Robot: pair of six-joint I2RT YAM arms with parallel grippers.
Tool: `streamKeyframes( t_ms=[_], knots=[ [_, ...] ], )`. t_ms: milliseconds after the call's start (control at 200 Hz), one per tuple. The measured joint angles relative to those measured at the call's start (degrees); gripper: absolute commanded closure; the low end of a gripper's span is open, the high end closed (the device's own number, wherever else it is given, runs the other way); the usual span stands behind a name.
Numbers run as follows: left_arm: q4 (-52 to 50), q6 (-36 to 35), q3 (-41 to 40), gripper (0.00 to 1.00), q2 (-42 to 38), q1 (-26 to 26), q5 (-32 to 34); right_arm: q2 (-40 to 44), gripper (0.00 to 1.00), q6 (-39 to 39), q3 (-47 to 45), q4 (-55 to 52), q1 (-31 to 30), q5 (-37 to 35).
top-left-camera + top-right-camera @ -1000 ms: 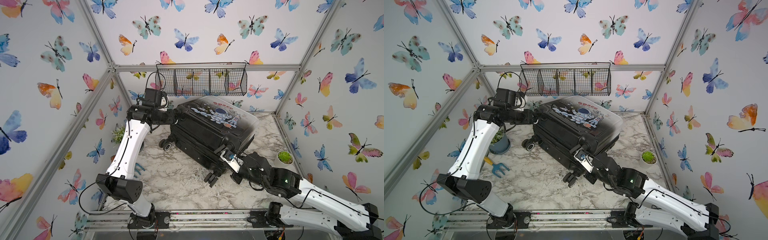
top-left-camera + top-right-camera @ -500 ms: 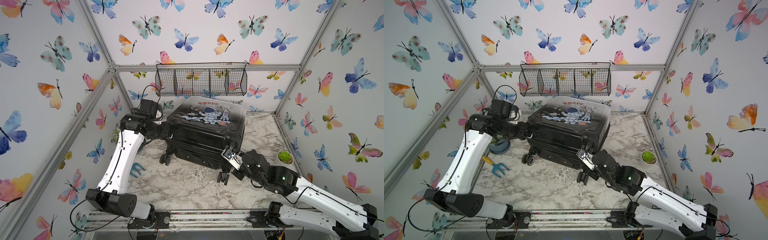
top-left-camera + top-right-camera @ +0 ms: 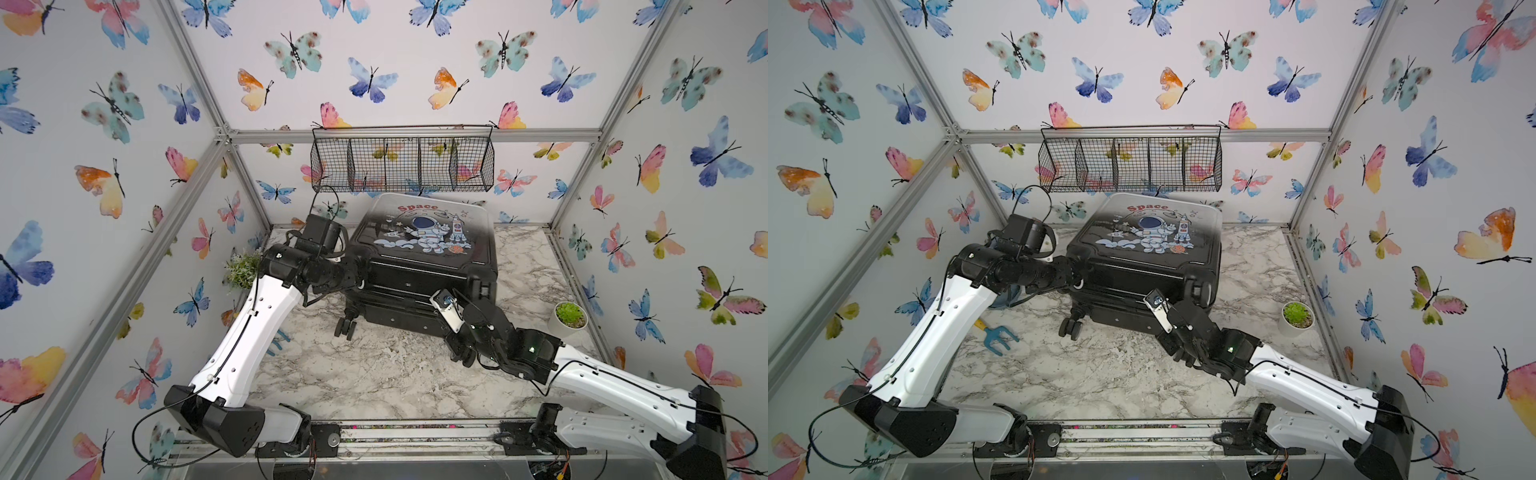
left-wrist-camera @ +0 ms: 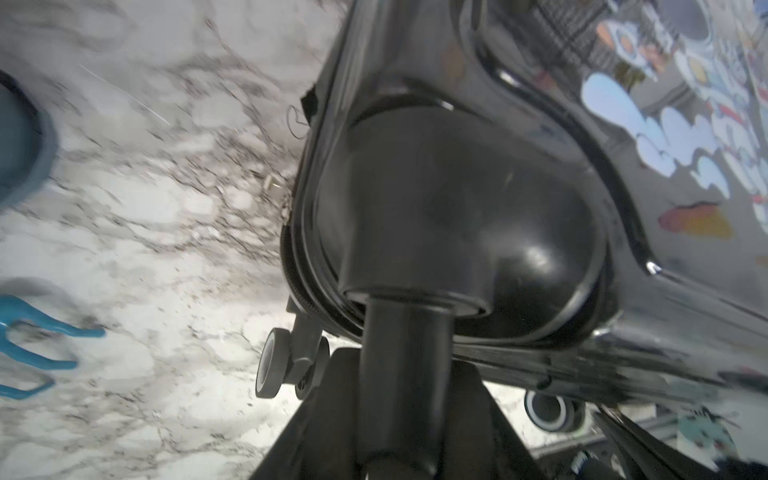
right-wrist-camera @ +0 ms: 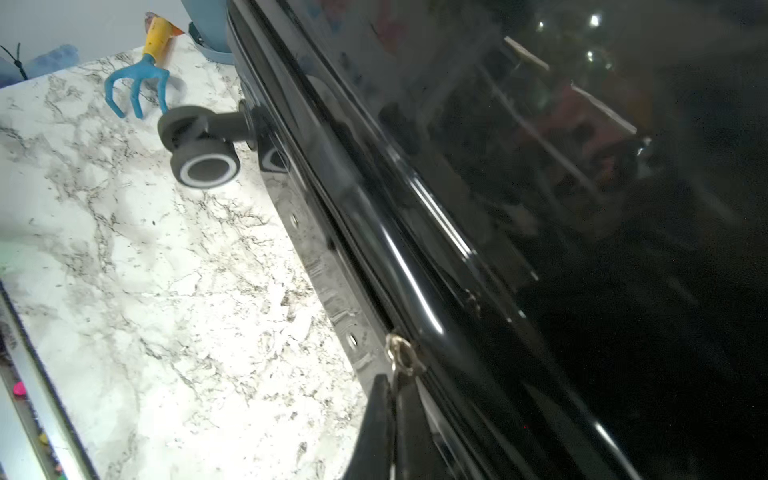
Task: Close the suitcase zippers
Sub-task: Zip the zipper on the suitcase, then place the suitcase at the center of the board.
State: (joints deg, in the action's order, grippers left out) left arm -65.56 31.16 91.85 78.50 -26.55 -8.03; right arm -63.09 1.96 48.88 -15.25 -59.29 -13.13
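Suitcase (image 3: 424, 257) shells meet; right tool (image 5: 395, 399) pinches a zipper pull (image 5: 398, 353), left tool (image 3: 360, 270) clamps a wheel stem (image 4: 402, 328) (zipping looks unfinished).

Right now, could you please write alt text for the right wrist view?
The right gripper is shut on a small metal zipper pull at the seam of a glossy black suitcase. Beyond lie the marble table, one suitcase wheel and a blue hand rake.
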Motion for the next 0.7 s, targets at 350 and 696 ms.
streamKeyframes(
  t_ms=[350,696],
  knots=[
    [1.05,6.58,-4.83,1.0,0.09,-6.67,-0.28,-5.66,0.99,2.97,-1.36,3.56,-0.46,1.99],
    [7.67,14.45,-6.43,1.0,0.81,-15.19,-10.6,-10.03,0.99,5.81,-1.62,16.65,-1.29,11.13]
  ],
)
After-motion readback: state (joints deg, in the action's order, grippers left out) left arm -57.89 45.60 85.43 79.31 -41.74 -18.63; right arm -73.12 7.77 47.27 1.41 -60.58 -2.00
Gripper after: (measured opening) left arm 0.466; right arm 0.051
